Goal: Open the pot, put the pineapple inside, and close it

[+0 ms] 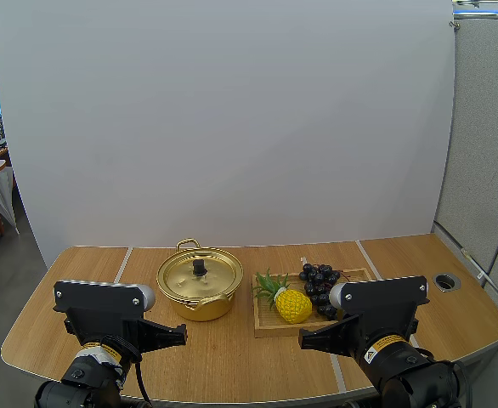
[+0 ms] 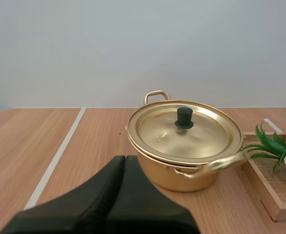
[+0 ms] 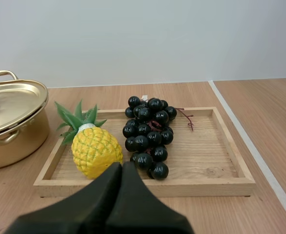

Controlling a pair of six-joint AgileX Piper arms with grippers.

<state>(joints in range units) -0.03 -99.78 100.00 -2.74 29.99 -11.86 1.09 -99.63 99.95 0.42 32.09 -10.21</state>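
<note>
**Lid on, both grippers empty short of the work**

The pot stood on the desk with its lid seated and the black knob upright at centre. The pineapple lay on its side in the wooden tray beside the pot, close against the grapes.

The left gripper faced the pot, fingers pressed together on nothing. The right gripper faced the tray, likewise together and empty. By my reading, no step was done yet.

Risks:
- The knob looked small, so an off-centre pinch could slip, or tip the lid and drag the pot.
- The pineapple was rounded and crowded by the grapes, so a wide grasp could snag them or roll the fruit against the tray wall.
</note>
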